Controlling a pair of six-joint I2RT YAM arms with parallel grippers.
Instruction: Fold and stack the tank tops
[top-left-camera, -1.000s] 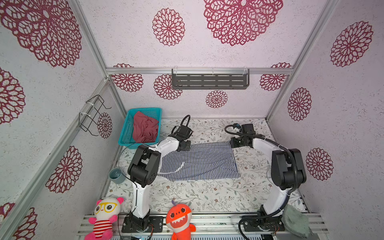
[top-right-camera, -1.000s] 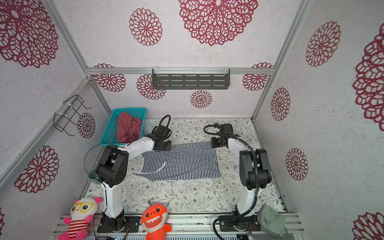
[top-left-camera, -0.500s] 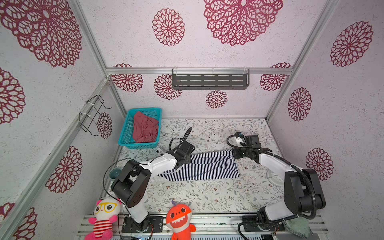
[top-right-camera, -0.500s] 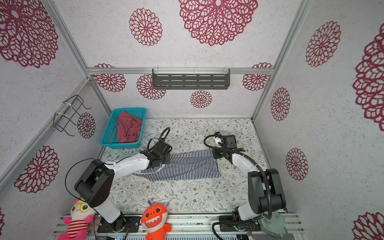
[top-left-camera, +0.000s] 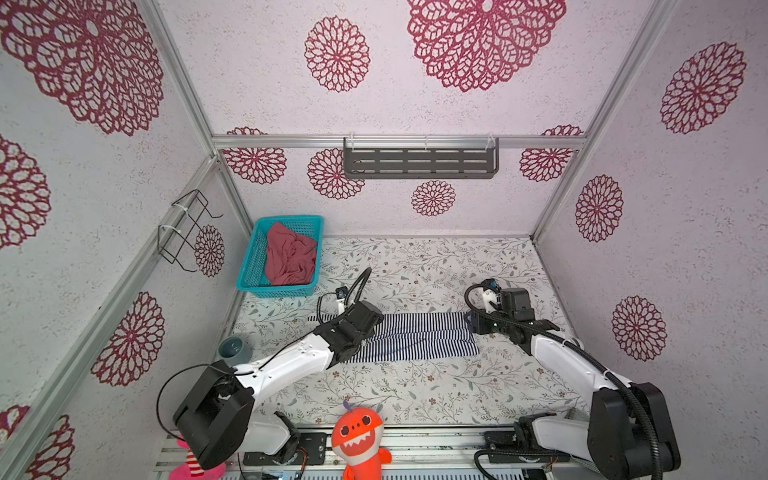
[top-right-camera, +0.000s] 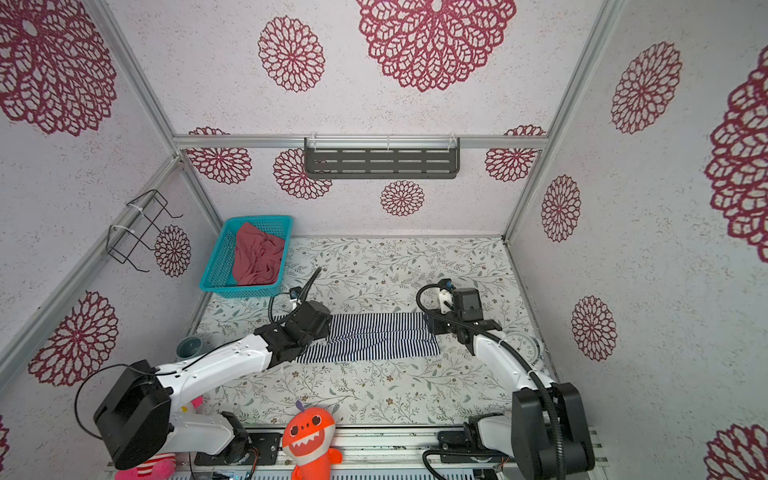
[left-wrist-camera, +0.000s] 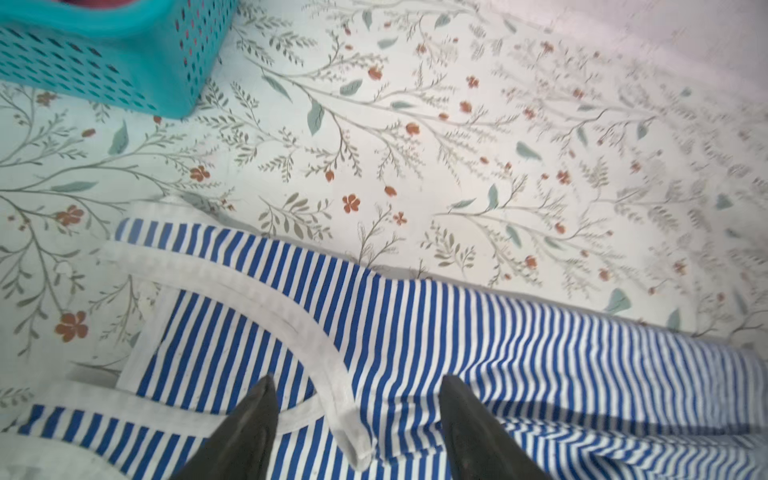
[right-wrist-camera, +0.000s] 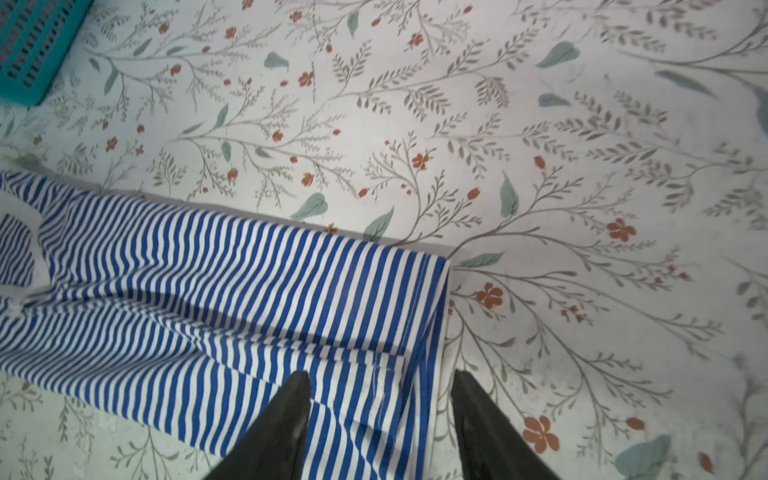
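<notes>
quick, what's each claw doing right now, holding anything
left claw: open, nothing held, above the strap end of the striped tank top
right claw: open, nothing held, above its hem end

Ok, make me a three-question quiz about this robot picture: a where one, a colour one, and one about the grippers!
1. The red tank top is: A. spread out flat B. in the teal basket C. in a gripper
2. The striped tank top is: A. green and yellow B. black and pink C. dark blue and white
3. The left gripper and right gripper are: A. open B. shut tight C. out of sight
Answers: 1B, it lies crumpled in the basket; 2C, both wrist views show those stripes; 3A, both wrist views show the jaws apart.
</notes>
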